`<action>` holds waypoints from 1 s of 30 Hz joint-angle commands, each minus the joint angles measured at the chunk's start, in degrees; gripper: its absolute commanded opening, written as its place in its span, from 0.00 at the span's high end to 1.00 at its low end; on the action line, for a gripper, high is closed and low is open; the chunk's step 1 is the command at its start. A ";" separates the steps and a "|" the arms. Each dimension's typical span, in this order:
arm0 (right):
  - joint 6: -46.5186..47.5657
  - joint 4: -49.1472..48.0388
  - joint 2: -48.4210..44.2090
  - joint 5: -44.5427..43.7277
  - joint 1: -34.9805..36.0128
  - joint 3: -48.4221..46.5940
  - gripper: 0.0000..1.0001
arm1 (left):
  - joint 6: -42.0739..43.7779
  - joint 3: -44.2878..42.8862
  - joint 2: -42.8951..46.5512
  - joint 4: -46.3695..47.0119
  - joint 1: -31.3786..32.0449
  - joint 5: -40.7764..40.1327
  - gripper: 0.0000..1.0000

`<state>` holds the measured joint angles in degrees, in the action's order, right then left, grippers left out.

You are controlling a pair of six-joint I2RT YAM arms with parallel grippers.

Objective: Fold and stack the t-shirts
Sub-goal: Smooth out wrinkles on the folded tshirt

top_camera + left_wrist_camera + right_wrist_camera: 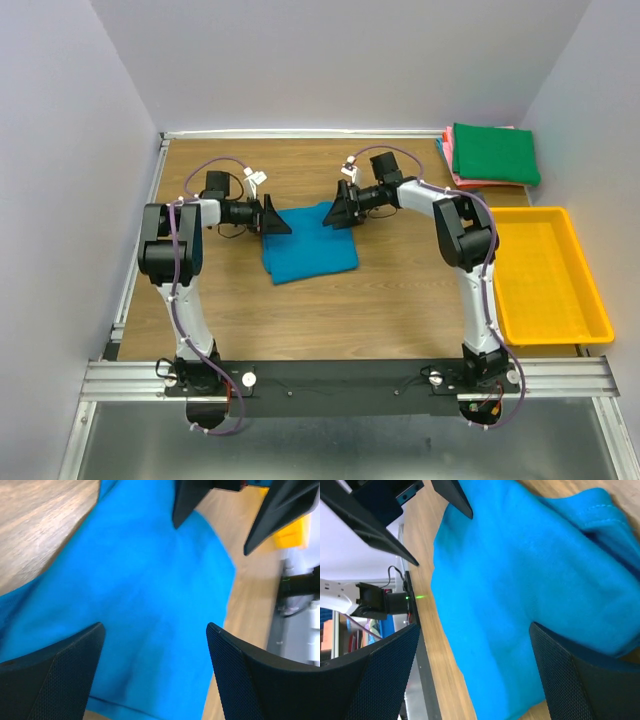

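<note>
A folded teal-blue t-shirt [310, 243] lies on the wooden table in the middle. It fills the left wrist view [150, 595] and the right wrist view [520, 590]. My left gripper [279, 221] is open at the shirt's far left corner, over the cloth. My right gripper [338, 214] is open at the shirt's far right corner, facing the left one. Neither holds cloth. A dark green t-shirt [494, 153] lies folded on top of pink shirts [452, 160] at the back right.
A yellow plastic tray [587, 300] stands at the right, in front of the stack. The table's metal rail [140, 240] runs along the left edge. Bare wood lies in front of the blue shirt.
</note>
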<state>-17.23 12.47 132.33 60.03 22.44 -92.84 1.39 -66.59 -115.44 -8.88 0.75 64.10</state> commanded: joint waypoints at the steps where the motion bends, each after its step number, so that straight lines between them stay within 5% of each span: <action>1: 2.12 0.45 3.55 -2.91 -0.46 -0.94 0.01 | -2.01 -0.03 -4.44 0.01 -2.86 -5.30 0.08; 9: 0.27 -0.51 0.03 0.35 -1.78 -7.70 0.02 | 5.72 -7.58 0.74 -4.65 -1.72 -1.43 0.08; 18: -1.93 -3.50 8.97 -1.23 -2.04 -14.47 0.02 | -3.04 -13.47 -5.14 1.24 -1.90 -4.58 0.08; 30: 4.31 -3.42 11.72 -7.29 -4.15 -15.79 0.03 | -3.76 -17.51 -8.84 1.59 -5.41 -8.98 0.07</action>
<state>-16.99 6.74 142.17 61.14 19.75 -107.13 -2.26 -81.73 -124.73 -7.03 -2.74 60.01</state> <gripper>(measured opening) 0.967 0.925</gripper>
